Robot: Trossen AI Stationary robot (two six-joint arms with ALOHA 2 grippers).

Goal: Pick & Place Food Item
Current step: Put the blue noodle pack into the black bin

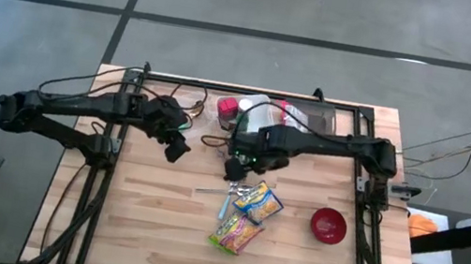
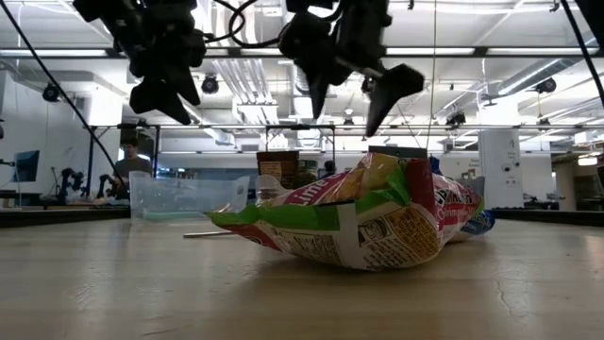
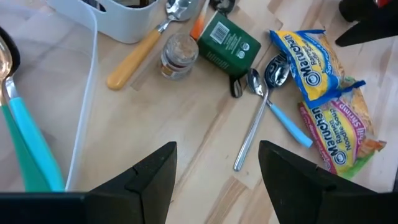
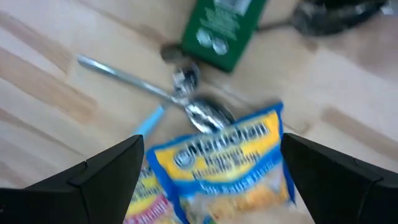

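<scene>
**Right gripper over the noodle packs, jaws wide**

Blue-yellow ramen packet [image 4: 221, 158] lies flat mid-table, overlapping a green-pink noodle pack [image 1: 235, 233] just beside it. Two spoons, one w/ a blue handle [image 3: 289, 122] and one all metal [image 3: 252, 118], touch the packet's edge; green box [image 3: 224, 42] near. Right gripper [image 1: 236, 168] hangs directly above the packet, fingers spread, nothing held. Left gripper [image 1: 176, 149] hovers apart to the side, jaws parted, empty. Red bowl [image 1: 328, 225] sits well apart by the table [image 1: 144, 231] edge.
</scene>
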